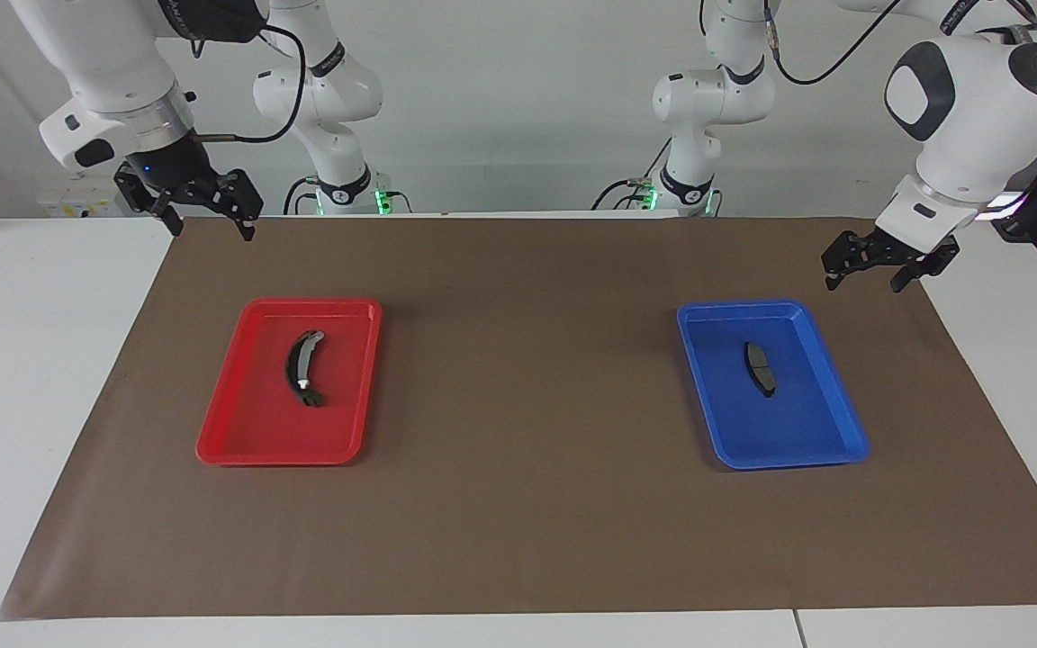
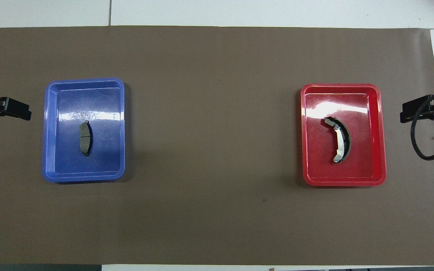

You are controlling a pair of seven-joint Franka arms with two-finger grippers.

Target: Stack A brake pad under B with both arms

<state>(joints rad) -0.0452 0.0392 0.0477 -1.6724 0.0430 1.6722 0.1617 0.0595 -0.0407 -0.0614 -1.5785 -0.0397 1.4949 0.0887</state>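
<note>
A brake pad [image 2: 85,139] flat in blue tray [image 2: 84,83], B [image 2: 340,139] in red tray [image 2: 340,87], L gripper [image 2: 24,113] & R gripper [image 2: 403,116] parked at mat [image 2: 213,113] ends.

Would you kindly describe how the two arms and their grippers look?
Both arms have glossy white rounded shells with dark grey joint caps and black cables looping along them. The left gripper and right gripper are black, angular, two-fingered. A small blue light shows above the right one; green lights glow at both bases.

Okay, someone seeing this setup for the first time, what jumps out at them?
Two bright trays on the brown mat: a red tray toward the right arm's end holding the curved shoe B, and a blue tray toward the left arm's end holding the short A pad. Both arms wait, raised beside the trays.
</note>
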